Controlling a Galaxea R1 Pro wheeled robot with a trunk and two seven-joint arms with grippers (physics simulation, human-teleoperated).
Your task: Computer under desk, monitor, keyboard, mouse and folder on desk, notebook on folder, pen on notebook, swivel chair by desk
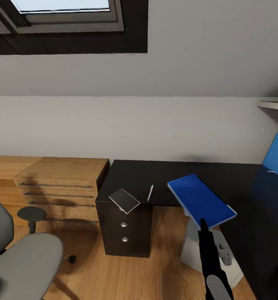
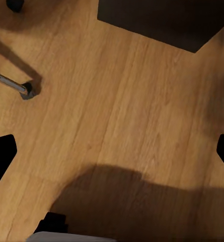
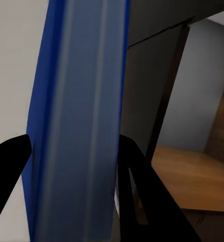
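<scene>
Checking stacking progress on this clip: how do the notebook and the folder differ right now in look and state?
The folder is bright blue and thicker; the notebook is grey and thin. The folder is clamped between the right gripper fingers and appears raised and tilted above the desk; the notebook lies free at the desk's front corner, overhanging the edge. The folder looks larger from the head view. Both are flat rectangles.

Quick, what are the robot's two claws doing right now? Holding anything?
Left gripper: open, nothing between its fingers, wooden floor below it.
Right gripper: closed on the blue folder, held over the desk.
</scene>
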